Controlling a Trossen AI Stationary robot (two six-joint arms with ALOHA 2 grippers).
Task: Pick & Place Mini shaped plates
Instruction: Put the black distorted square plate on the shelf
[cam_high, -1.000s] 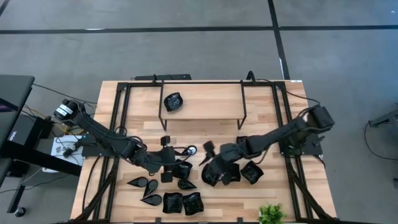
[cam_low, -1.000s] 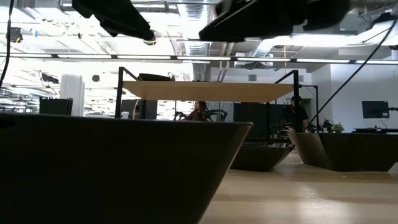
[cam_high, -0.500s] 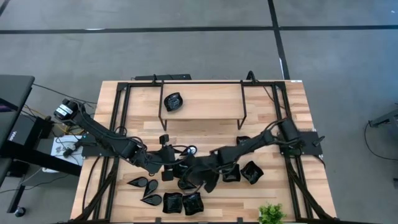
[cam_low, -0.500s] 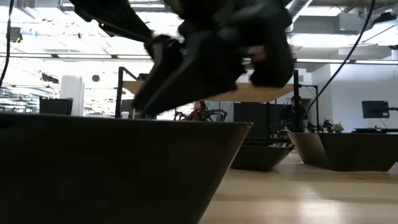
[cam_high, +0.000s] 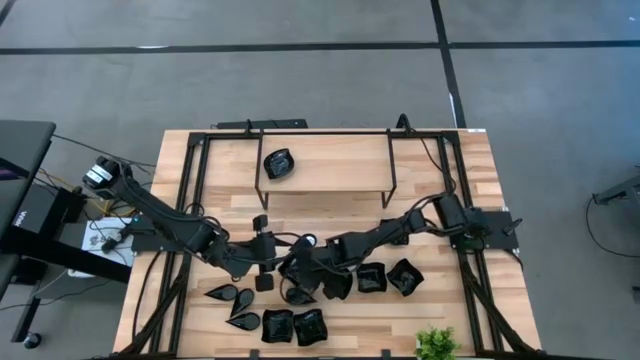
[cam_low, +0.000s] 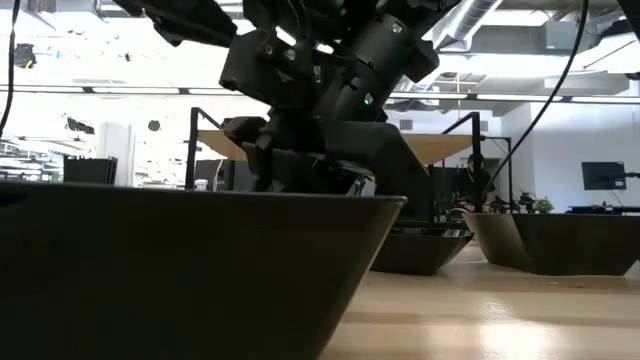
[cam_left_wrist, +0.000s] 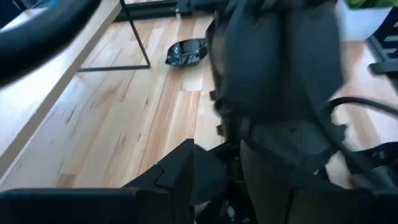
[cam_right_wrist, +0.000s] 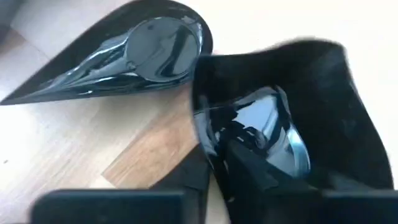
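At tabletop (cam_high: 420, 185) centre-front, right claw (cam_high: 300, 285) is down among the mini shaped plates (cam_high: 290, 325), w/ a square dish (cam_right_wrist: 280, 137) betw. its fingers, a teardrop dish (cam_right_wrist: 137, 53) just beside. Looks gripping, not yet lifted. Left claw (cam_high: 262, 262) hovers close by; partly open. Judging progress: early. Only one plate (cam_high: 279, 163) sits apart, on the rack (cam_high: 325, 165) at the back; rest are clustered near the front edge, approx. a dozen left to move. Plant (cam_high: 436, 344) untouched at front.
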